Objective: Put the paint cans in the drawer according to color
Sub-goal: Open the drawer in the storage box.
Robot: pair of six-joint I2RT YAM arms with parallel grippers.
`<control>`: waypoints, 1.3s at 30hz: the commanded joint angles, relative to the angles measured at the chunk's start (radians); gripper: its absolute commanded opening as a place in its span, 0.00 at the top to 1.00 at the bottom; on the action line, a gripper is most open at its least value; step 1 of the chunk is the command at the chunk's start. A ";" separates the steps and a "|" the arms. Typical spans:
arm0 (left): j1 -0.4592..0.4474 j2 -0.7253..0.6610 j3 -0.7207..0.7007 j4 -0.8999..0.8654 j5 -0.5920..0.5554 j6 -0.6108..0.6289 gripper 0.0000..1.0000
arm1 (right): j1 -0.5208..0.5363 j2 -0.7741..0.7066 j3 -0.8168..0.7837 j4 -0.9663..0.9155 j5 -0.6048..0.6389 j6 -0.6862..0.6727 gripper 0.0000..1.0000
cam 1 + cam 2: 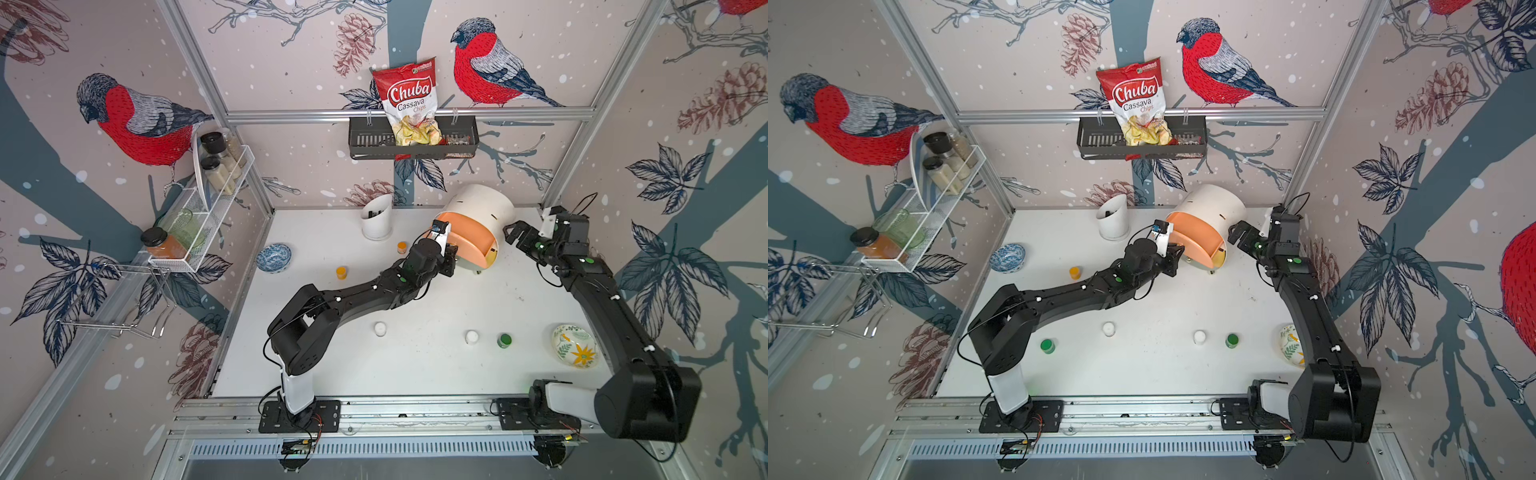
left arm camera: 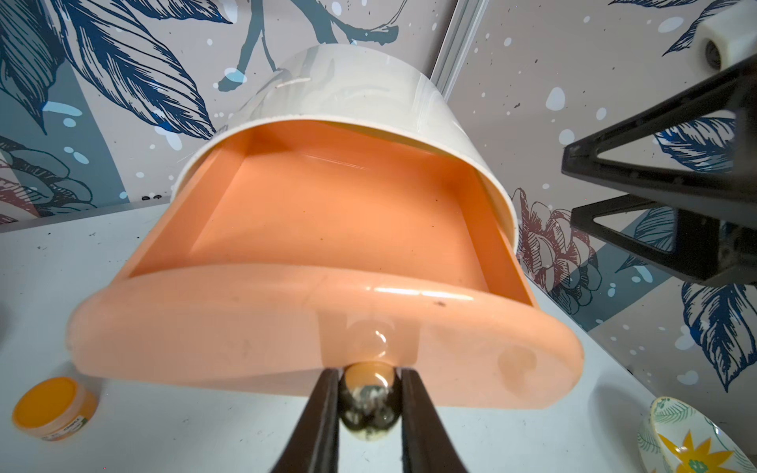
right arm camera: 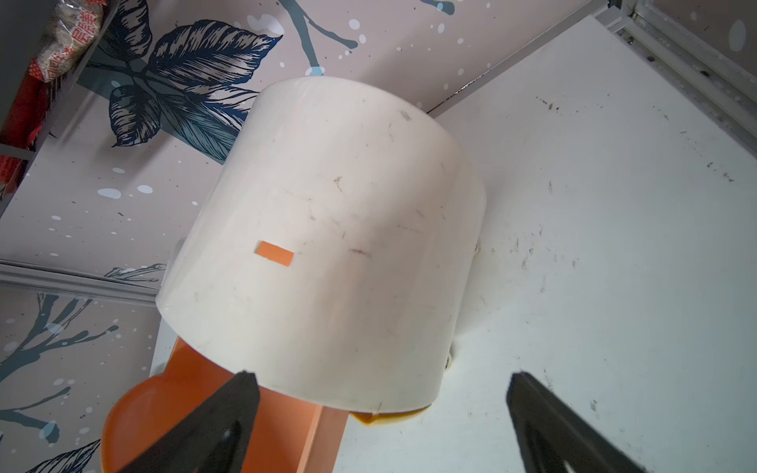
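Note:
The drawer chest [image 1: 484, 205] stands at the back of the table, its peach top drawer [image 2: 340, 217] pulled out and empty. My left gripper [image 2: 368, 403] is shut on the drawer's metal knob [image 2: 368, 393]. My right gripper [image 3: 381, 374] is open beside the chest's white shell [image 3: 327, 229], not touching it. Two orange paint cans [image 1: 402, 247] [image 1: 341, 272] sit left of the chest. Nearer the front are two white cans [image 1: 380, 328] [image 1: 471, 336] and a green one [image 1: 504, 340]. A top view shows another green can [image 1: 1047, 345] by the left arm's base.
A white slant-topped cup [image 1: 377, 220] stands left of the chest, and a blue bowl [image 1: 273, 257] sits near the left wall. A floral bowl [image 1: 575, 345] lies at the front right beside the right arm. Wall racks hold jars [image 1: 199, 216] and a chips bag [image 1: 411, 104].

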 commanded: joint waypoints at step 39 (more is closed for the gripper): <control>-0.004 -0.088 -0.131 0.061 0.005 -0.056 0.79 | 0.011 -0.124 -0.049 -0.075 0.036 0.013 0.00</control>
